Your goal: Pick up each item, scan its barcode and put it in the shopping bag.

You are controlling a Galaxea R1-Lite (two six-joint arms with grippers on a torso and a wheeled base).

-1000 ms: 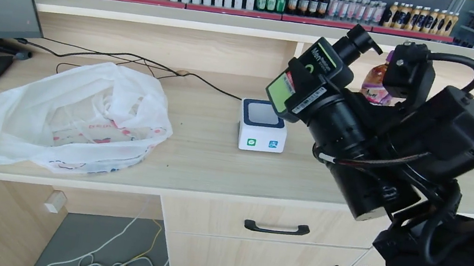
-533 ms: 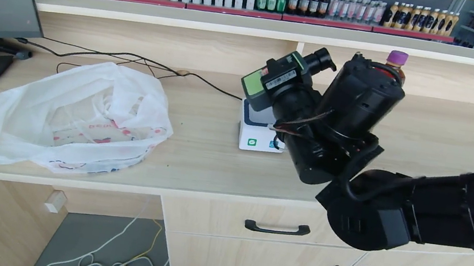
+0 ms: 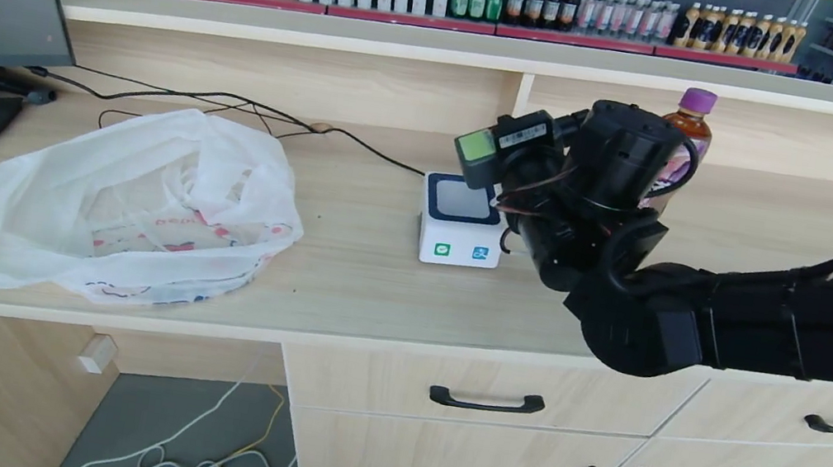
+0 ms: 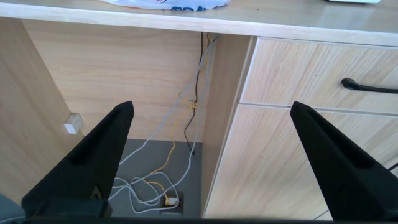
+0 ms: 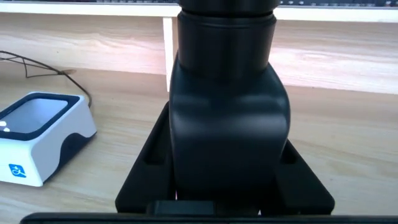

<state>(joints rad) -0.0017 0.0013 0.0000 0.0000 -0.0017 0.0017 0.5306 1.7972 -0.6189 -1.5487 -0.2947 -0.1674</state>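
Gripping a black pump bottle, the right fingers are holding it near the scanner's 1 o'clock corner, the arm hiding most of it. The left fingers are hanging open below the worktop. The shopping bag is lying at the scanner's 9 o'clock.

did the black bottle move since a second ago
Yes. The black bottle has come down toward the white scanner, now close above its right side.

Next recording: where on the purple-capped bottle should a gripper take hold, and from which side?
Likely the wide body of the purple-capped bottle, below its narrowing neck, coming level from the robot's side: it stands upright near the back wall.
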